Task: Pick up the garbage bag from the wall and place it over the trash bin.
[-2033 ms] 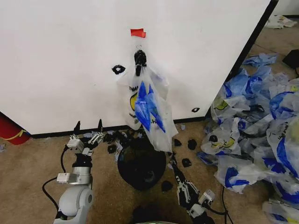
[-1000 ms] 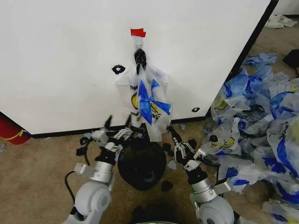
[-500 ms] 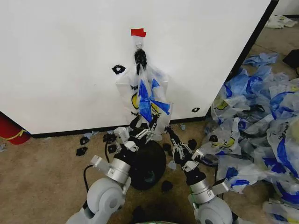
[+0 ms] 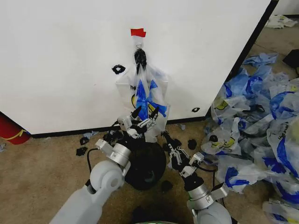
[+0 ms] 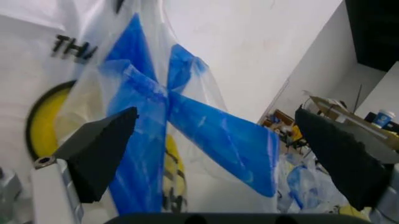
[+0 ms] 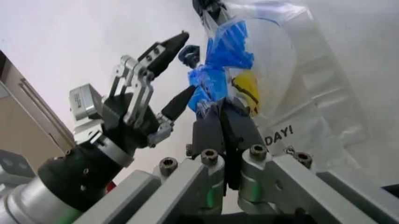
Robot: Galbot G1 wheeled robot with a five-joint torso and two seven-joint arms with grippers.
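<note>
One garbage bag (image 4: 145,105) is hanging from the hook on the wall (image 4: 60,60), just under one piece of red tape (image 4: 138,32), with one black trash bin (image 4: 145,165) sitting on the floor right below it. The left gripper (image 4: 140,119) is reaching up against the lower part of the bag, its two fingers (image 5: 100,151) spread apart with the blue print between them. The right gripper (image 4: 167,142) is hovering just right of the bin, near the bag's bottom edge, its two fingers (image 6: 209,133) pressed together and holding that edge. A heap of many blue-and-white bags (image 4: 257,126) is lying on the floor to the right.
</note>
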